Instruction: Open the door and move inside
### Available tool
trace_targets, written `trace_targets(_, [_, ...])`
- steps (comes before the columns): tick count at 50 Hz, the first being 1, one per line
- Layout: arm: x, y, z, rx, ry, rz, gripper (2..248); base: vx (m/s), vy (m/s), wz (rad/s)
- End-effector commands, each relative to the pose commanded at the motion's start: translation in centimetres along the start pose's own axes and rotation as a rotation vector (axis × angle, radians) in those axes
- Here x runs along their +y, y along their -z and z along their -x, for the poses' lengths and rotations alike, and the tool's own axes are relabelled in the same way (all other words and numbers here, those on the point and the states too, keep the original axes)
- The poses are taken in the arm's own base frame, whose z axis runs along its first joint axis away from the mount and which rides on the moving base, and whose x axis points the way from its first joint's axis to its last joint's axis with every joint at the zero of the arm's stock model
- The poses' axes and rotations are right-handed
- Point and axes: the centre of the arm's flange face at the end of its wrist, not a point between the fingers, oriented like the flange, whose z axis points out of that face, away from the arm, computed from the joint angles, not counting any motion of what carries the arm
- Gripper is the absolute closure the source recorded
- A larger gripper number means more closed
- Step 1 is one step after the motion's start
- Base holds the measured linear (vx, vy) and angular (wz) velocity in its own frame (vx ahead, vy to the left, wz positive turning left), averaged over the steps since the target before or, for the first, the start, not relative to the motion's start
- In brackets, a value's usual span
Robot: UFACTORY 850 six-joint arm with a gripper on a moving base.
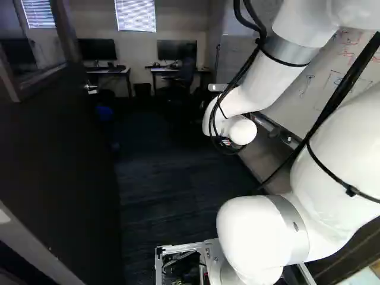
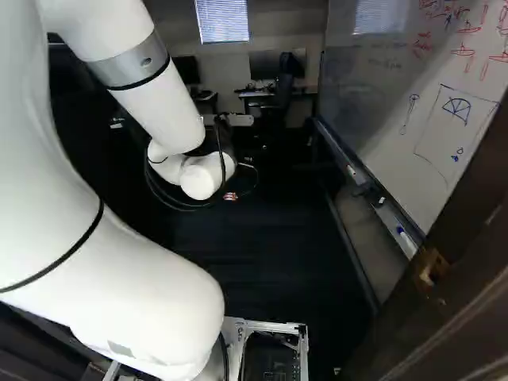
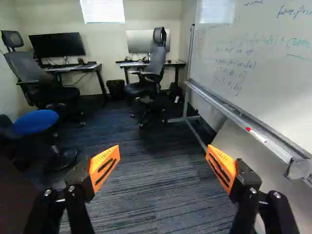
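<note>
Door (image 1: 59, 160) stands open — the bent arm (image 1: 261, 77) reaches ahead beside it.

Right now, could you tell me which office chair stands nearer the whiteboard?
The chair by the grey monitor; the other chair, by the black monitor, is farther.

We record the door (image 1: 59, 154) as near-black, its handle (image 1: 90, 88) silvery. We note a white arm (image 1: 261, 237) with grey bands, and orange pads (image 3: 103, 168) with black slots. We find the carpet (image 3: 146, 195) dark blue-grey, finely striped; the stool seat (image 3: 36, 122) bright blue; the blinds (image 3: 102, 10) pale with horizontal slats; the whiteboard (image 2: 405, 103) white, marked in red and blue.
</note>
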Motion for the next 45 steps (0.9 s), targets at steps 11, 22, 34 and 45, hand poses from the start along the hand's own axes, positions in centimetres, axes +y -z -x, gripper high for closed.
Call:
trace_targets(11, [0.0, 0.0, 0.0, 0.0, 0.0, 0.0, 3, 0.259, 0.045, 0.174])
trace_targets(22, [0.0, 0.0, 0.0, 0.0, 0.0, 0.0, 3, 0.256, 0.044, 0.178])
trace_targets(34, [0.0, 0.0, 0.0, 0.0, 0.0, 0.0, 3, 0.265, 0.023, 0.07])
trace_targets(45, [0.0, 0.0, 0.0, 0.0, 0.0, 0.0, 3, 0.269, 0.017, 0.007])
